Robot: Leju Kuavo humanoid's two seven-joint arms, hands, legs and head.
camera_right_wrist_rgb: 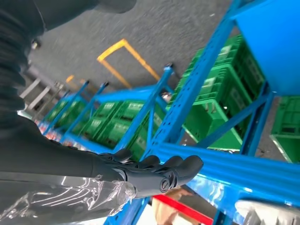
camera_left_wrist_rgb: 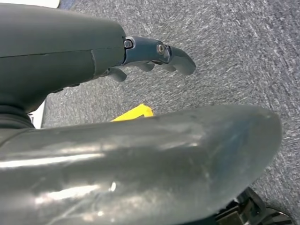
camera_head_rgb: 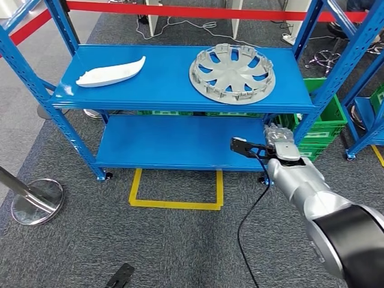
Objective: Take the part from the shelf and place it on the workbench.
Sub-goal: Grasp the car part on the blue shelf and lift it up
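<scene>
On the top board of the blue shelf (camera_head_rgb: 172,84) lie two parts: a white curved part (camera_head_rgb: 111,73) at the left and a round grey wheel cover (camera_head_rgb: 231,73) at the right. My right hand (camera_head_rgb: 257,146) is raised in front of the lower board, below the wheel cover, its dark fingers stretched out toward the shelf and holding nothing. The right wrist view has the same hand (camera_right_wrist_rgb: 152,171) flat and empty beside the shelf's blue frame (camera_right_wrist_rgb: 198,84). My left hand (camera_left_wrist_rgb: 148,54) hangs over the grey carpet, fingers bent, empty.
Green crates (camera_head_rgb: 326,120) stand behind the shelf at the right. A yellow floor marking (camera_head_rgb: 176,195) lies before the shelf. A chrome post base (camera_head_rgb: 36,201) is at the left, red barrier tape (camera_head_rgb: 204,11) behind. A black cable (camera_head_rgb: 249,222) hangs from my right arm.
</scene>
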